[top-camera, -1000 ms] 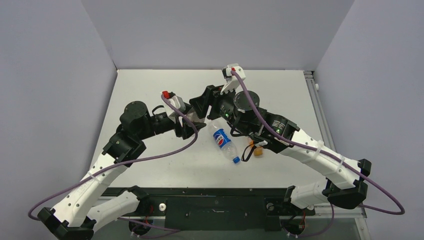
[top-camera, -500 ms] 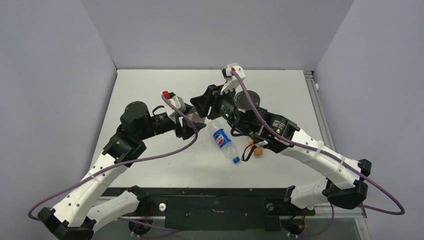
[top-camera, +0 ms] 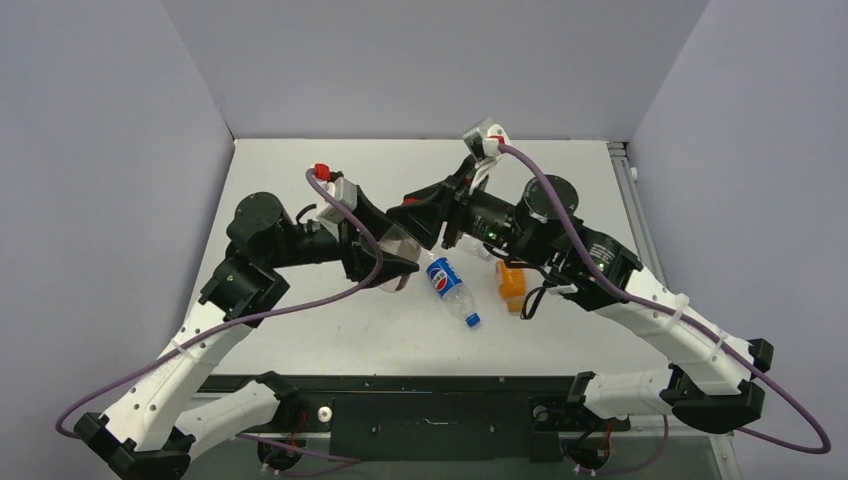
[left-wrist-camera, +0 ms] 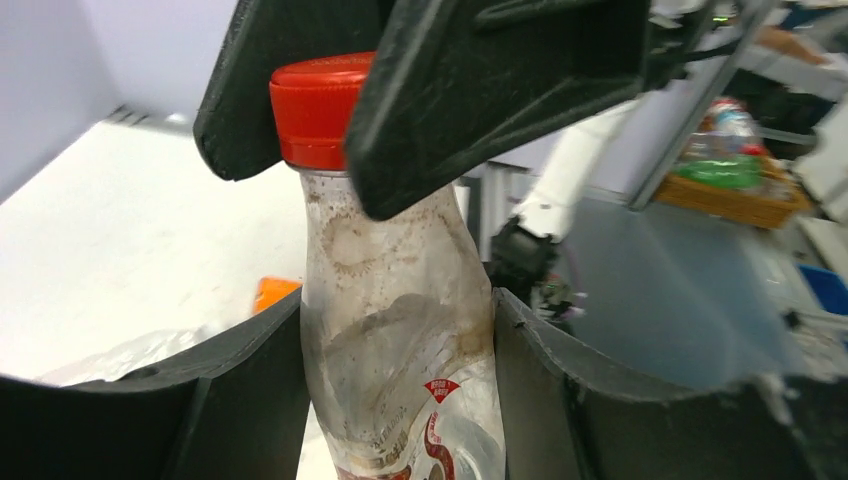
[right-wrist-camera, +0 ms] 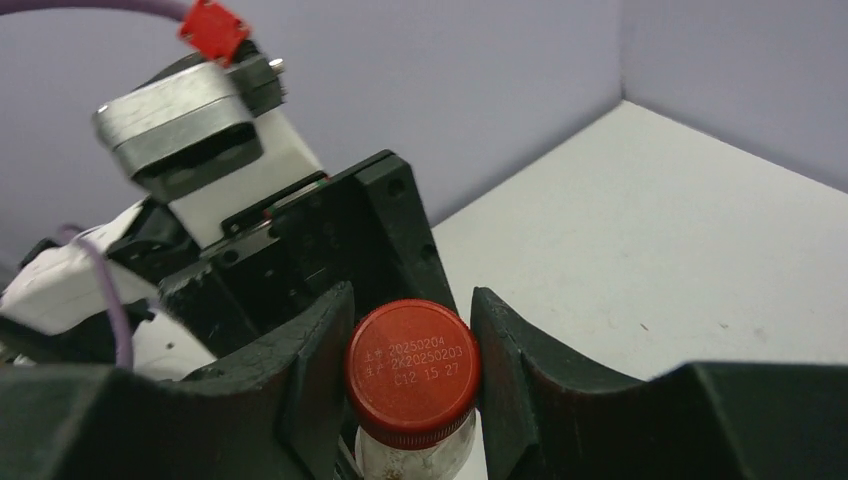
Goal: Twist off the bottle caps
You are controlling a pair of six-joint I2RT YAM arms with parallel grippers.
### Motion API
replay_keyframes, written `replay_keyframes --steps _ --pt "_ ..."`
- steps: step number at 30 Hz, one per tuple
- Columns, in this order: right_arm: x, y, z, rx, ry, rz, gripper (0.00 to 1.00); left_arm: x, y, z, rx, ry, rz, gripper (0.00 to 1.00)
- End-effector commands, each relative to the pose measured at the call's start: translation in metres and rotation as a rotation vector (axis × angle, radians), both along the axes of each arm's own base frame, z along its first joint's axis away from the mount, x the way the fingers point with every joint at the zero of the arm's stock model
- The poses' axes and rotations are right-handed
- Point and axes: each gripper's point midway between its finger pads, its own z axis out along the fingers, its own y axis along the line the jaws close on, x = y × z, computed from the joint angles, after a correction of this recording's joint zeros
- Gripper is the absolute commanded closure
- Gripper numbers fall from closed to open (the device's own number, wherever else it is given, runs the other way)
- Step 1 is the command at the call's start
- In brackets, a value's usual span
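Note:
My left gripper (left-wrist-camera: 395, 400) is shut on the body of the short clear bottle with a reddish label (left-wrist-camera: 395, 330) and holds it above the table. My right gripper (right-wrist-camera: 413, 372) is shut on its red cap (right-wrist-camera: 413, 360), one finger on each side; the cap also shows in the left wrist view (left-wrist-camera: 315, 110). In the top view the two grippers meet at mid table, left gripper (top-camera: 392, 262) and right gripper (top-camera: 420, 215). The Pepsi bottle (top-camera: 447, 283) lies on the table with its blue cap (top-camera: 473, 321) on. The squat orange bottle (top-camera: 510, 281) lies beside it.
A clear bottle (top-camera: 474, 247) lies partly hidden under my right arm. Grey walls close the table at the back and both sides. The left arm's purple cable (top-camera: 300, 312) loops over the table's near left.
My right arm has shifted a little and uncovered more of the orange bottle. My left gripper with the bottle has shifted slightly toward the near side. The Pepsi bottle has not moved.

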Motion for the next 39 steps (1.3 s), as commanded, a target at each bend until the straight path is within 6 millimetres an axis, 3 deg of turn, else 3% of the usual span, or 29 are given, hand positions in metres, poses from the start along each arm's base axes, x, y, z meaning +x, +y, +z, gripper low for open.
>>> replay_keyframes --steps 1,4,6,8,10,11,13,15,19,21,29,36,39 --pt "-0.069 -0.003 0.061 0.173 -0.203 0.338 1.0 -0.056 0.001 0.041 -0.081 0.074 -0.269 1.0" --pt "-0.093 -0.005 0.067 0.198 -0.247 0.462 1.0 -0.068 0.002 0.052 -0.099 0.096 -0.337 1.0" --pt "-0.098 -0.006 0.068 0.189 -0.259 0.488 1.0 -0.071 0.002 0.054 -0.098 0.097 -0.36 1.0" --pt "-0.091 -0.007 0.068 0.158 -0.261 0.451 1.0 -0.07 0.002 0.054 -0.096 0.086 -0.362 1.0" --pt "-0.064 -0.011 0.066 0.116 -0.243 0.301 0.76 -0.063 0.0 0.05 -0.094 0.063 -0.334 1.0" --pt "-0.038 -0.019 0.067 0.114 -0.222 0.142 0.42 -0.057 -0.002 0.047 -0.09 0.062 -0.301 1.0" --pt "-0.004 -0.038 0.068 0.111 -0.171 -0.091 0.22 -0.037 -0.003 0.034 -0.056 0.03 -0.192 1.0" --pt "0.016 -0.052 0.062 0.1 -0.126 -0.236 0.19 -0.013 -0.001 0.025 -0.026 -0.049 -0.061 1.0" --pt "0.028 -0.054 0.049 0.062 -0.06 -0.32 0.18 0.028 0.01 0.013 0.022 -0.204 0.164 1.0" --pt "0.033 -0.043 0.037 0.016 -0.033 -0.323 0.17 0.04 0.015 0.012 0.03 -0.253 0.23 1.0" --pt "0.028 -0.013 0.024 -0.03 -0.01 -0.227 0.21 0.051 0.019 0.011 0.045 -0.262 0.295 1.0" --pt "0.029 -0.007 0.021 -0.033 -0.005 -0.218 0.46 0.047 0.019 0.013 0.035 -0.249 0.286 1.0" --pt "0.027 -0.006 0.022 -0.025 -0.009 -0.206 0.64 0.046 0.019 0.012 0.036 -0.242 0.28 1.0"
